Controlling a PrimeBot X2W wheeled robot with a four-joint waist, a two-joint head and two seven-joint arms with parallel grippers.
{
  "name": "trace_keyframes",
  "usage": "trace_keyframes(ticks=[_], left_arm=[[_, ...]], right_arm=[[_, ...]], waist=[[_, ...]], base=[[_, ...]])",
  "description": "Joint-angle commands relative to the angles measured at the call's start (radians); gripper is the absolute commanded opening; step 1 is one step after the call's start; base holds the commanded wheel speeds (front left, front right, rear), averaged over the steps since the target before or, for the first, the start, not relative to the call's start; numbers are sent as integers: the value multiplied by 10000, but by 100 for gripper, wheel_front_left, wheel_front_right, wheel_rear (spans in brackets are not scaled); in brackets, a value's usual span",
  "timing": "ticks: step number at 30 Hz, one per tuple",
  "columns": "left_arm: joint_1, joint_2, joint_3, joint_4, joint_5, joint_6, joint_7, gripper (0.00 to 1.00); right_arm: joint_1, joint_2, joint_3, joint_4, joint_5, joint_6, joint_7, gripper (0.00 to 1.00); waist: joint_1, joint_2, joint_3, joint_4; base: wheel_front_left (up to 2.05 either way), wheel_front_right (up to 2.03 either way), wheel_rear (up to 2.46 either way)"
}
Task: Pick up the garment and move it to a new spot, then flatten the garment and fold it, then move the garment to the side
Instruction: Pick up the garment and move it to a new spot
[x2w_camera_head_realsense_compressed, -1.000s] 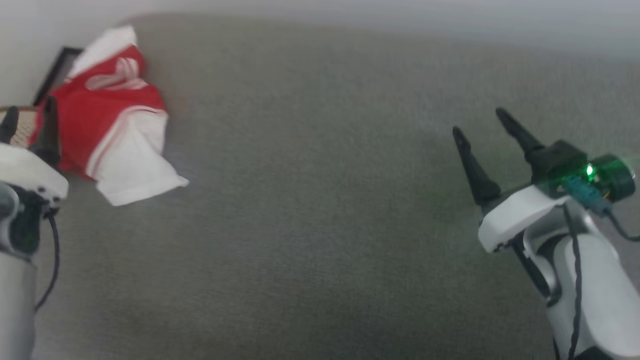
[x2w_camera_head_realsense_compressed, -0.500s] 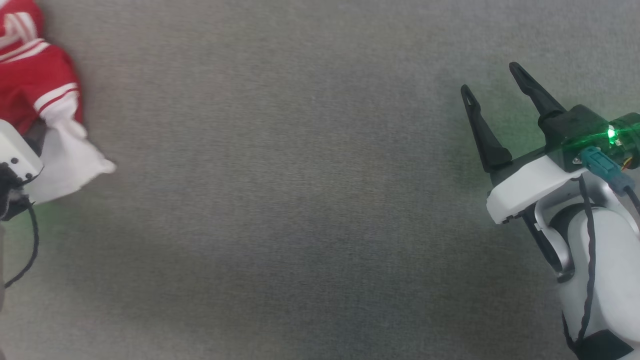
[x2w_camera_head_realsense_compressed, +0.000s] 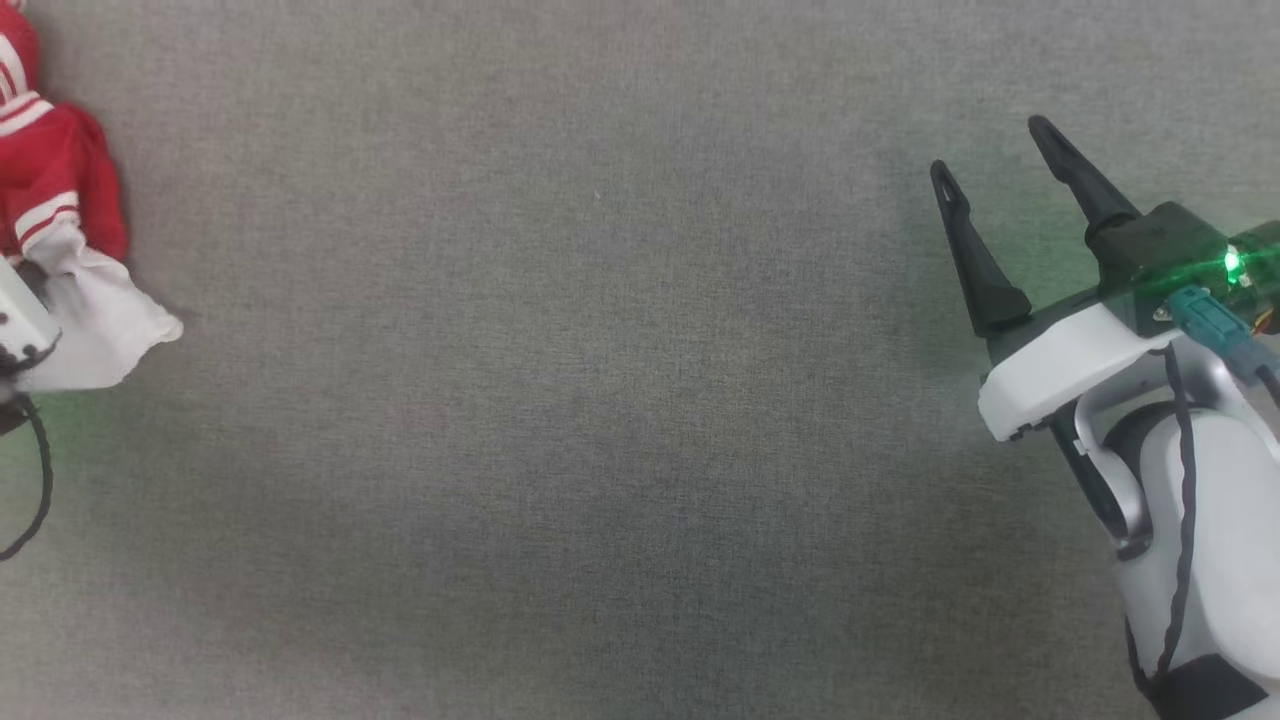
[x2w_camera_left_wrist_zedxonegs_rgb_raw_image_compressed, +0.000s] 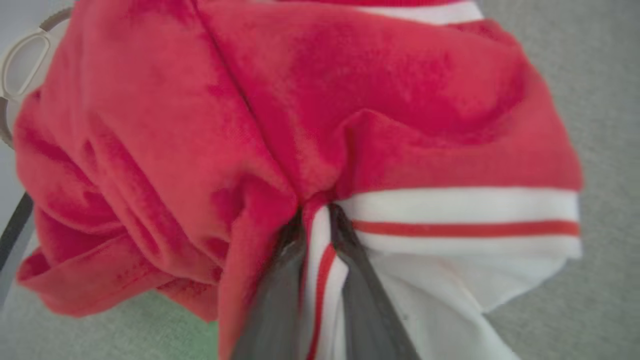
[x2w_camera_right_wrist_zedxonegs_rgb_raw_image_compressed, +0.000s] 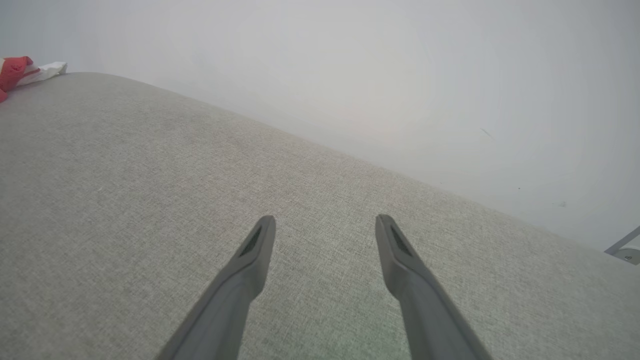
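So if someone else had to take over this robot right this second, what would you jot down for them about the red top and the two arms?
Left gripper: fingers pinched together on a fold of the garment, right at its striped trim band.
Right gripper: open, holding nothing, above the bare grey surface, far from the garment.
Garment: a crumpled heap at the left edge of the head view.
Done: the grasp, by the look of it.
Left: carry it to a new spot, flatten, fold, move aside.
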Motion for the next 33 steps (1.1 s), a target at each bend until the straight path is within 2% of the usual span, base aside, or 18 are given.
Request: trace_keyframes(ticks=[1,6,16,24,33], left_arm=[[298,-191,-128,163,93,-27,-123,0],[30,444,-522,-498,384,-21,-1487,0],[105,1501,-1593,-2357,387,-21,-2979,0],[132,2365,-2378,-4495,124,-22,-2797,0],[586,3084,-2652,-7241,-343,4,-1793,0]], right_arm=[[113,47,-7,41,-2,-7,-70,100],[528,181,-267,320,-13,-7,-324,100],[1463,552,-902,985,-99,-7,-899,100],[1971,865,-1096,1335,-106,-7,-1197,100],[2186,969,-1268,1553,-195,-7,-1417,100]], waist=[[0,0,-142,28],[0,0,-891,166],[0,0,-2656,472],[0,0,-3780,545],[0,0,-4468,314]], base=[[0,0,0],[0,0,0],[0,0,0],[0,0,0],[0,0,0]])
